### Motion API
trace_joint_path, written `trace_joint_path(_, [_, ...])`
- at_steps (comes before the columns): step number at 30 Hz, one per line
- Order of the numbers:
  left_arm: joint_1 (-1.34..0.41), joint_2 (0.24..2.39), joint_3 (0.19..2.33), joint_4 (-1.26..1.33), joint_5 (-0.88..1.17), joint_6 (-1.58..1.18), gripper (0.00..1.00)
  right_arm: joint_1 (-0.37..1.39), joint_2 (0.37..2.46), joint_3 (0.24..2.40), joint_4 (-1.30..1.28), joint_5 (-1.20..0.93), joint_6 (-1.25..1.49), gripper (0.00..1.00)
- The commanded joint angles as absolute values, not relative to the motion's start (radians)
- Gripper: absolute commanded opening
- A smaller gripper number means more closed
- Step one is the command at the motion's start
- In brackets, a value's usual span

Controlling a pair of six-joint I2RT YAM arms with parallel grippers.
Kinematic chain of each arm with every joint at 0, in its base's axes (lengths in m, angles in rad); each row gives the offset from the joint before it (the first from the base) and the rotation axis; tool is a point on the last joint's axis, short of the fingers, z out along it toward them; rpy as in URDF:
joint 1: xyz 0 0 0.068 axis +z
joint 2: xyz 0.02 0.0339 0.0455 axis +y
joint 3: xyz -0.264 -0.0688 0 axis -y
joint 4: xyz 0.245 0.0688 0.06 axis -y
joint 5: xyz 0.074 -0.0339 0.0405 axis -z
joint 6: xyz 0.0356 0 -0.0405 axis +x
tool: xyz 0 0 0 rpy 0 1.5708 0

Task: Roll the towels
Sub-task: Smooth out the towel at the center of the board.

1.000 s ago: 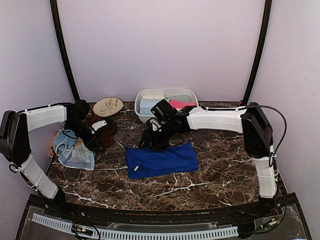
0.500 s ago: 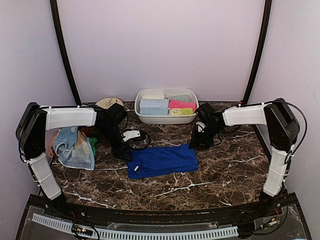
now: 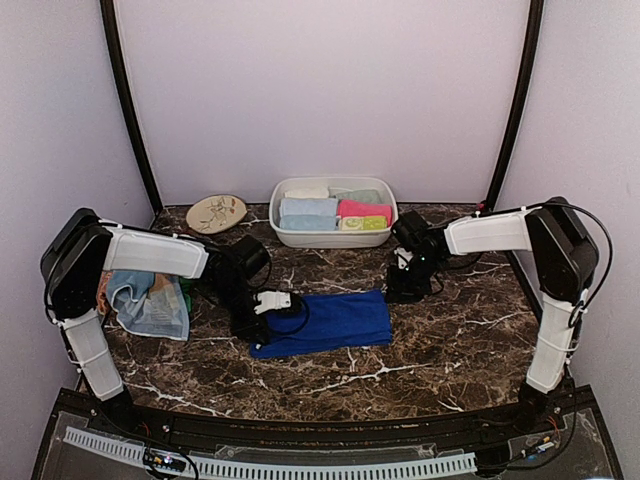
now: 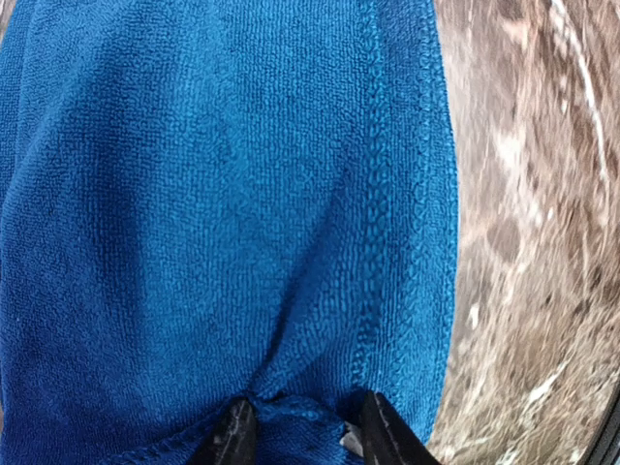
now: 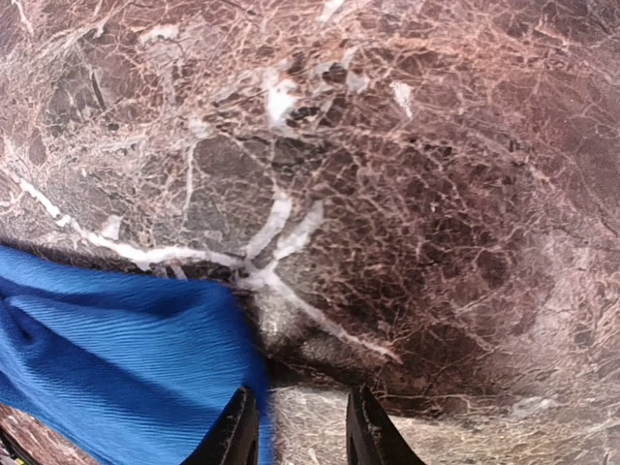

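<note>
Blue towel [image 3: 325, 322] lies flat on the table [image 3: 440, 340] — soft, limp, light terry, best taken by its hem. Left gripper [image 4: 302, 415] is parted around a bunched edge; right gripper [image 5: 295, 407], slightly parted and empty, sits beside the opposite corner.

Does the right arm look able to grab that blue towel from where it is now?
Probably yes. The right claw hangs open right at the edge of the blue towel, near its corner, and nothing lies between them. A small shift sideways should put cloth between its fingers.
</note>
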State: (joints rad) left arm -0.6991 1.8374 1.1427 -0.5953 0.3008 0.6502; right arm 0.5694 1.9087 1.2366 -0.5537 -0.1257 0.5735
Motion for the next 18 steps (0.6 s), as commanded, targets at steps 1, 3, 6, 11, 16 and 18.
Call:
trace_joint_path(1, [-0.696, 1.764, 1.028, -0.607, 0.206, 0.684, 0.38, 0.573, 1.921, 1.226, -0.571, -0.092, 0.547, 0.30])
trace_joint_path(3, [-0.696, 1.737, 1.016, -0.603, 0.196, 0.690, 0.40, 0.573, 1.921, 1.238, -0.585, -0.089, 0.540, 0.30])
trace_joint_path(6, [-0.697, 1.710, 1.026, -0.608, 0.180, 0.694, 0.44, 0.573, 1.903, 1.283, -0.629, -0.066, 0.525, 0.30])
trace_joint_path(11, [-0.696, 1.673, 1.050, -0.622, 0.178, 0.699, 0.50, 0.572, 1.854, 1.360, -0.650, -0.099, 0.522, 0.29])
trace_joint_path(16, [-0.696, 1.665, 1.069, -0.647, 0.162, 0.704, 0.50, 0.602, 1.879, 1.370, -0.583, -0.218, 0.549, 0.26])
trace_joint_path(18, [-0.696, 1.656, 1.067, -0.654, 0.158, 0.705, 0.50, 0.623, 1.908, 1.371, -0.567, -0.247, 0.553, 0.26])
